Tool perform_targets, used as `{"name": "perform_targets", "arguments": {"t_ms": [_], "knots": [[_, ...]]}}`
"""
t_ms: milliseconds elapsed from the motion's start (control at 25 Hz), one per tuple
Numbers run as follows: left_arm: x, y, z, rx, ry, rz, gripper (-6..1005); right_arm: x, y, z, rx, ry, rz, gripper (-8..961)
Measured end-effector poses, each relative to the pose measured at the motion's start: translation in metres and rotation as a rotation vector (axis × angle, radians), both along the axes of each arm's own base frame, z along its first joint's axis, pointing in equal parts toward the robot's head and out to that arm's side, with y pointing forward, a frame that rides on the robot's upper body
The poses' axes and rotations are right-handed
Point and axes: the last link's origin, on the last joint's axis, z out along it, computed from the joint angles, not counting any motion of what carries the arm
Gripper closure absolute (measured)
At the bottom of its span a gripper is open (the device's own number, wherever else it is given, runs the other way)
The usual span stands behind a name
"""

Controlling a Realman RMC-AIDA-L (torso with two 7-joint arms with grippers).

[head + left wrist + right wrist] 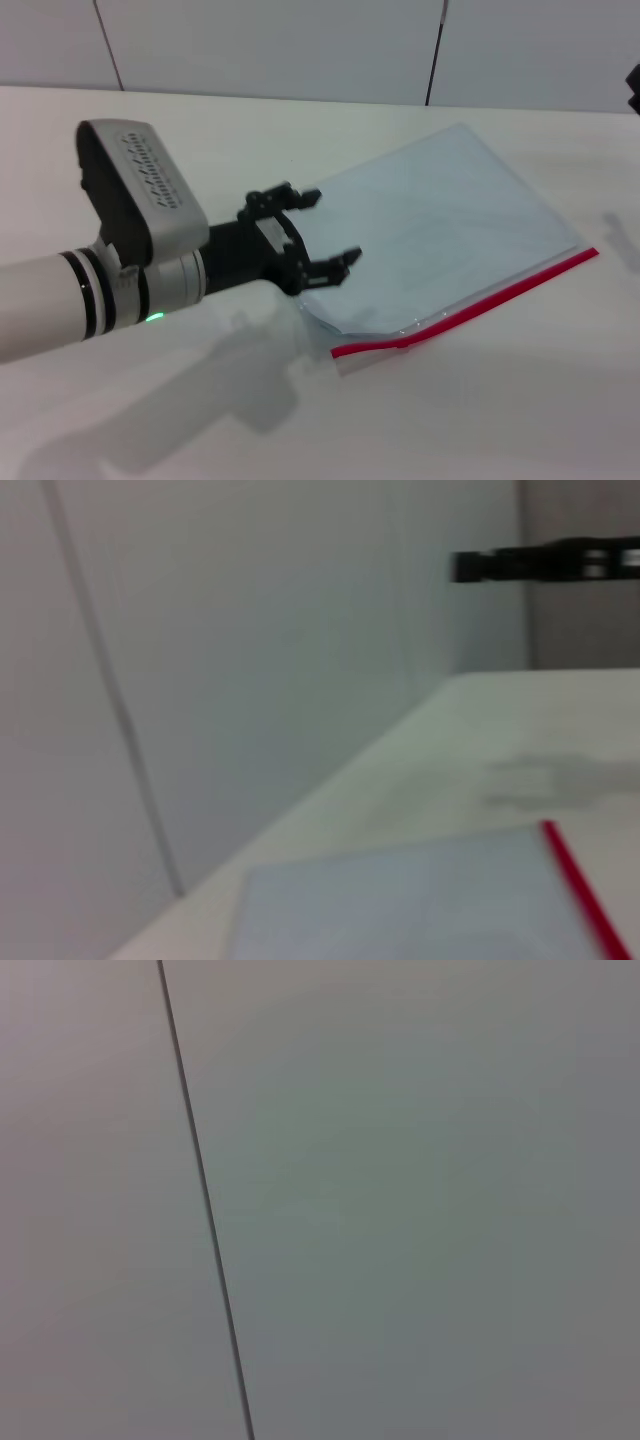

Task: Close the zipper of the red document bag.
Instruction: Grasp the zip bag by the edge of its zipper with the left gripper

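While the red document bag (pixel 430 230) is lying flat on the white desk (pixel 300 130), its zipper (pixel 470 305) is running along the near edge, and the left pincer (pixel 325 235) is hovering spread apart at the bag's left corner; right pincer (pixel 634 88) is barely peeking in far right, can't tell its fingers.

Red document bag (pixel 440 230): flat clear rectangular pouch, pale blue-white sheets showing through, lying on table (pixel 520 400) before me, turned at angle, one corner pointing away toward wall. Zipper (pixel 470 308): thin bright red strip along long edge nearest me, running from my left end up toward right. Left end looks kinked and slightly lifted; whether strip is sealed, cannot tell.
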Motion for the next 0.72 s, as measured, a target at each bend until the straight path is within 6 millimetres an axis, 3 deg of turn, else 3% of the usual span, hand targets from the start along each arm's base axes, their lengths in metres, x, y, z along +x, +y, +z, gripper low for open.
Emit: {"name": "perform_targets", "arguments": {"t_ms": [280,720], "knots": [[0.026,-0.018,-0.006,-0.203,0.227,0.032,180,0.003,-0.001,0.003,0.007,-0.005,-0.008,133],[0.066,-0.043,0.005,-0.346,0.471,-0.006,186,0.005,-0.002,0.004,0.011,-0.001,-0.014,139]]}}
